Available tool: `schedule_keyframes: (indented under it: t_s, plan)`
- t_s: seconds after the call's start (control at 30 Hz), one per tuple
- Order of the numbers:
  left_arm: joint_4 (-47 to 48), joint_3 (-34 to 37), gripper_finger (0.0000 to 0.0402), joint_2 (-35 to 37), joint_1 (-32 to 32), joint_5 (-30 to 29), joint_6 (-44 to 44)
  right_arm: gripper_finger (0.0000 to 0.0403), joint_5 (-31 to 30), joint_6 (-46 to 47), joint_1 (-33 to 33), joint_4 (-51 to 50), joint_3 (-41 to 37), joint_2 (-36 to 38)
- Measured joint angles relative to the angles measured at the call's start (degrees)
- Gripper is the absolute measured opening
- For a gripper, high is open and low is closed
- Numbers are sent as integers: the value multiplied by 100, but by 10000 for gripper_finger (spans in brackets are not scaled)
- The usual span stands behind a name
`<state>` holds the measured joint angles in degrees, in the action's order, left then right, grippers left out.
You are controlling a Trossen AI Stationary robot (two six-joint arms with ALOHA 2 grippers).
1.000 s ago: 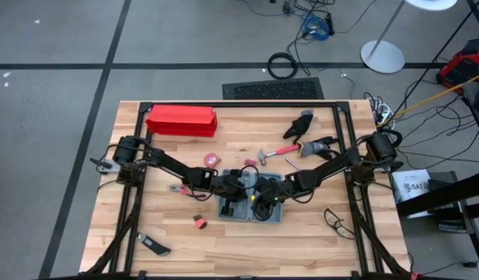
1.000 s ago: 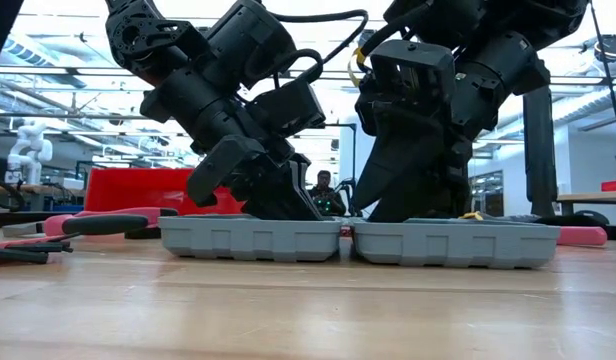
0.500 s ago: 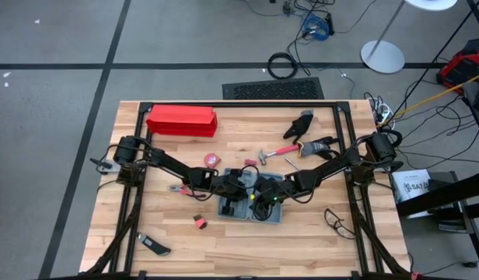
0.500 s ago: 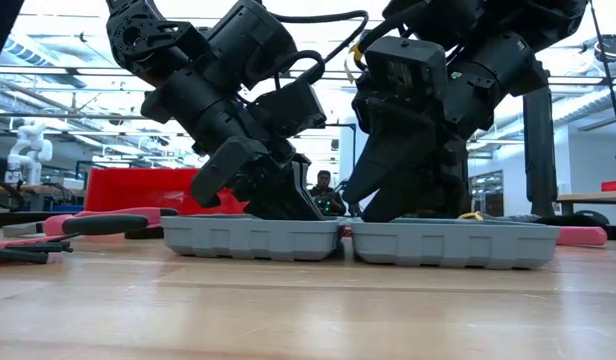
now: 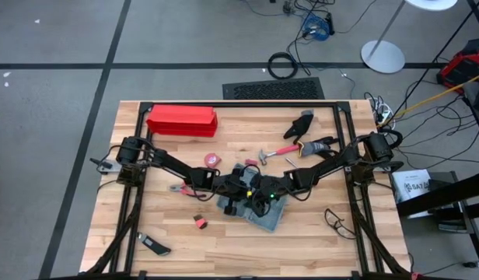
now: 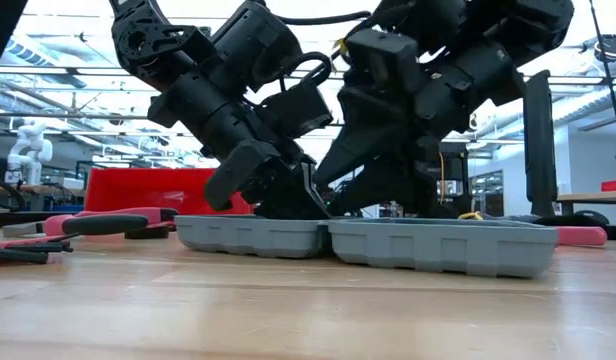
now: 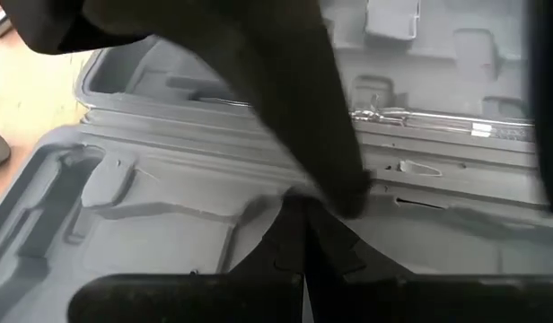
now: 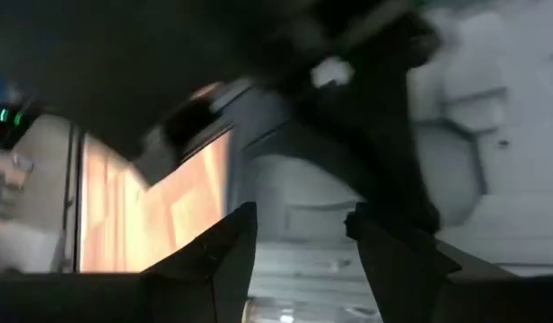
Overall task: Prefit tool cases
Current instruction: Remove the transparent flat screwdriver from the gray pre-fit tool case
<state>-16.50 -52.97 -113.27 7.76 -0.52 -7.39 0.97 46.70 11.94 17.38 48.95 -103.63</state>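
The tool case (image 5: 264, 216), blue-grey with grey moulded recesses, lies open and flat on the wooden table at mid table, skewed to the table edges; in the low view its two halves (image 6: 438, 245) rest side by side. My left gripper (image 7: 303, 211) is shut and comes down on the inside of the case by the hinge. My right gripper (image 8: 299, 242) reaches in from the table's right, open, over the same hinge area (image 5: 261, 196). The two grippers stand close together and hide much of the case's middle from above. My left gripper presses its shut fingertips down on the case's inner face right beside the hinge ridge (image 7: 285, 193). It comes slanting down from the table's left. The case lies flat on the table under it. My right gripper has its fingertips raised above the hinge ridge (image 7: 393, 170) between the two halves, slanting in from the table's right. Nothing is between the fingers.
A long red box (image 5: 181, 120) lies at the far left. A red hammer (image 5: 274, 153), black gloves (image 5: 302, 124) and a tape roll (image 5: 211, 159) lie behind the case. Red-handled pliers (image 6: 98, 222) lie to its left; a pair of black-framed glasses (image 5: 337, 222) lies near right.
The open case has turned on the table in the last half second: its right half has swung toward the near edge, while the part under my left gripper has stayed about where it was. My right gripper has tipped and leaned toward the table's left, still open.
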Motion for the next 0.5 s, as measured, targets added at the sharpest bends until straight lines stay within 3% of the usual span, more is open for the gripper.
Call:
schedule_keyframes:
  t_s: [0.13,0.3,0.5]
  plan:
    - [30,4,0,0,3,-1,-1,183,317,-812,38,23,13,131]
    - [39,13,0,0,3,3,-7,182,220,-2150,194,-451,14,442]
    - [41,13,0,0,3,29,-38,164,-1235,-3683,645,-1679,17,643]
